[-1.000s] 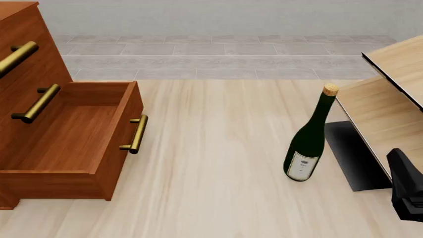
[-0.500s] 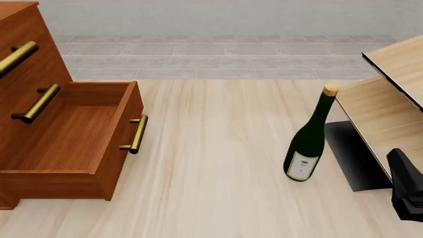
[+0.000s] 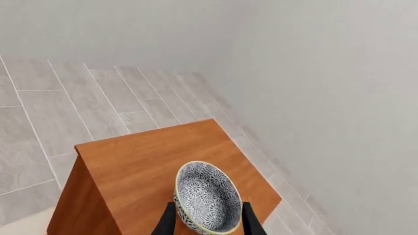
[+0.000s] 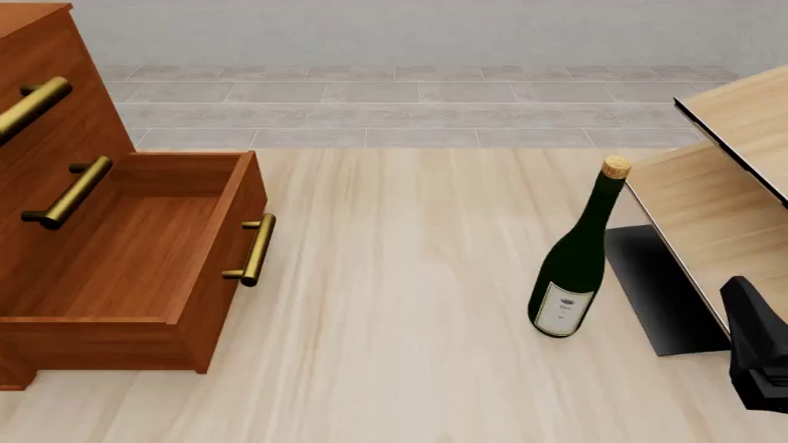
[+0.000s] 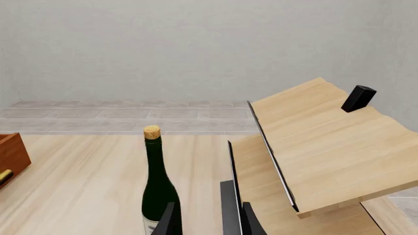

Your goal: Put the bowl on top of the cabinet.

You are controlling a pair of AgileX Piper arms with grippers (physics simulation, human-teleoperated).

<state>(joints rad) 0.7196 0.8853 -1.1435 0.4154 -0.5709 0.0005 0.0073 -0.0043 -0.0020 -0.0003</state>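
In the left wrist view the bowl (image 3: 207,198), white with a grey-blue pattern, sits between the two black fingers of my left gripper (image 3: 207,224), which is open. The bowl rests on the flat reddish-brown top of the cabinet (image 3: 147,169). The front view shows the cabinet (image 4: 50,138) at the left with brass bar handles and its lower drawer (image 4: 136,249) pulled out; the bowl and left gripper are outside that view. My right gripper (image 5: 209,221) is open with nothing in it, near the table's right front.
A dark green wine bottle (image 4: 574,258) with a cork stands right of centre, close ahead of the right gripper. A pale light-wood unit with black edges (image 4: 726,185) fills the right side. Part of the right arm (image 4: 758,355) shows at the lower right.
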